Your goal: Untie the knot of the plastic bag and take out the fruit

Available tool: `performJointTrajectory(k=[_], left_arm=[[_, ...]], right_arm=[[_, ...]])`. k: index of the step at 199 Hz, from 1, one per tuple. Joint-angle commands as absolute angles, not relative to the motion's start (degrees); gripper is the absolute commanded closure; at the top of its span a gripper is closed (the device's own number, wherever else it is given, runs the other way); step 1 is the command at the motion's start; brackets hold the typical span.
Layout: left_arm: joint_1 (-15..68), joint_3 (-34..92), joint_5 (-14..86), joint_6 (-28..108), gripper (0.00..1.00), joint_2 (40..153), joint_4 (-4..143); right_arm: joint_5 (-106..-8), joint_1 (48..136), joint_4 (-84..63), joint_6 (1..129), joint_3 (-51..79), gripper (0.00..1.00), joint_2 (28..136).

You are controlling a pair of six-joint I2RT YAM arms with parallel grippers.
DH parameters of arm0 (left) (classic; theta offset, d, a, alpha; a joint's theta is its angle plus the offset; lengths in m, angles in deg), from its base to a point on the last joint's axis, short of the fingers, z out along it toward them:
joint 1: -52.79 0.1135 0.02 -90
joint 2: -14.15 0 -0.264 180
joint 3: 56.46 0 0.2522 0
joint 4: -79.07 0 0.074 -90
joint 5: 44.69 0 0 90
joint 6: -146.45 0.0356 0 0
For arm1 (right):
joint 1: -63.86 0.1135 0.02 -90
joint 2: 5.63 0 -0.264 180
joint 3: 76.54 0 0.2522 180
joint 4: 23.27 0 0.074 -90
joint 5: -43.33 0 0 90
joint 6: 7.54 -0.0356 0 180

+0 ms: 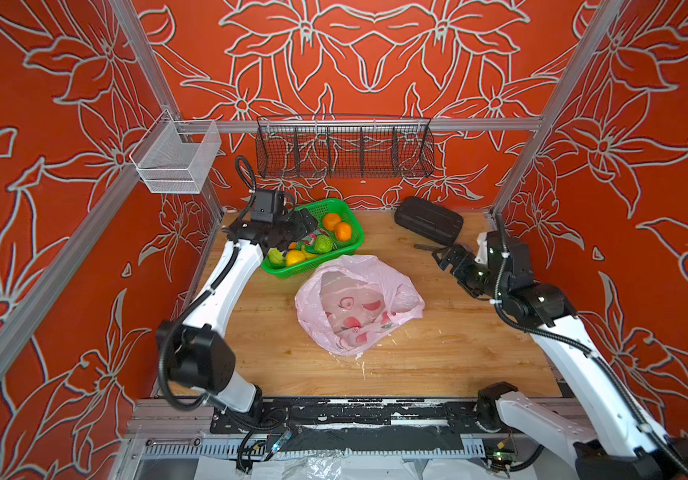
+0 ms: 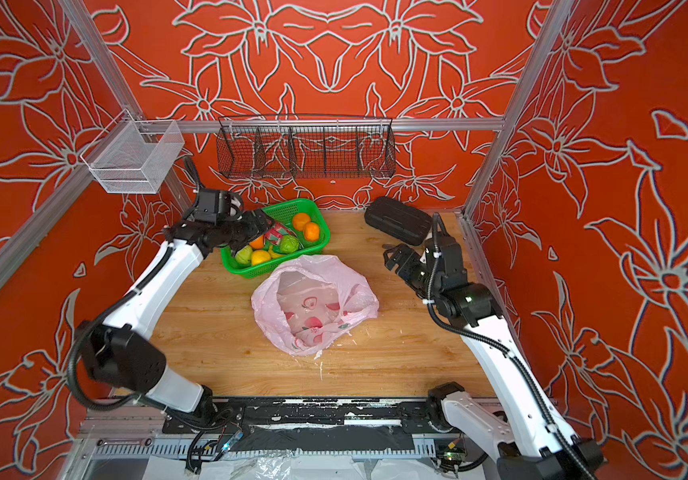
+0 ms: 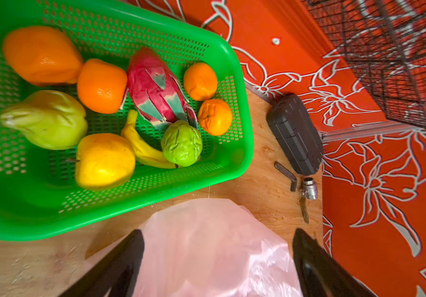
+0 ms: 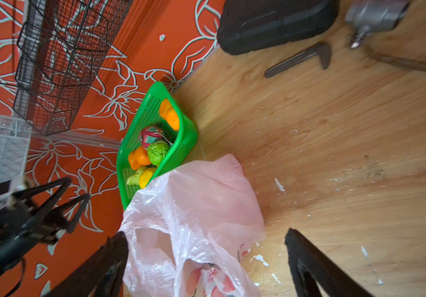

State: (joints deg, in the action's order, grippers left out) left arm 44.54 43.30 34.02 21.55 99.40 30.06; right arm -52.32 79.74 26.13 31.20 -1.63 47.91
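The wooden counter [image 1: 438, 357] carries the plastic bag [image 1: 355, 307] at its middle, slack, mouth gaping upward. To its right the right pincer [image 1: 442, 257] hangs spread wide, empty. Just behind the bag the green basket [image 1: 288, 275] holds the fruit [image 3: 104, 160], oranges [image 3: 200, 81] and a dragon fruit [image 3: 155, 87] among them, beside a banana [image 3: 142, 146]. The left pincer [image 1: 305, 224] hovers above, wide apart, gripping nothing. Beyond lies a black case [image 1: 428, 220]. A black wire rack [image 1: 344, 151] and white mesh bin [image 1: 176, 160] hang on red flowered walls [image 1: 375, 62].
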Motion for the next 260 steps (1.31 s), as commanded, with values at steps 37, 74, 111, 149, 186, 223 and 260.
performJointTrajectory(k=[37,74,111,149,186,223,260], left_arm=[[44.8,19.5,50.8,29.7,0.10,69.4,28.9],[46.8,5.0,58.3,30.1,0.02,57.0,29.0],[48.0,-4.0,59.5,35.9,0.02,56.2,35.1],[48.6,-16.5,58.4,46.2,0.02,54.7,53.5],[50.2,-22.7,51.7,55.1,0.03,58.2,66.9],[51.4,-25.7,43.7,56.4,0.03,69.3,82.1],[51.7,-17.8,41.8,60.4,0.03,83.0,84.1]], right_arm=[[-26.6,78.8,24.1,40.6,-18.7,0.04,31.2],[-21.0,78.5,18.3,49.3,-27.9,0.04,29.9],[-16.0,78.2,1.6,64.6,-35.3,0.03,39.0],[-27.6,74.3,-11.7,76.2,-32.6,0.03,56.3],[-33.3,71.2,-33.2,81.7,-35.7,0.03,70.1],[-43.1,65.6,-52.0,82.9,-43.0,0.03,74.7],[-42.7,65.4,-56.5,82.3,-44.6,0.03,75.8]])
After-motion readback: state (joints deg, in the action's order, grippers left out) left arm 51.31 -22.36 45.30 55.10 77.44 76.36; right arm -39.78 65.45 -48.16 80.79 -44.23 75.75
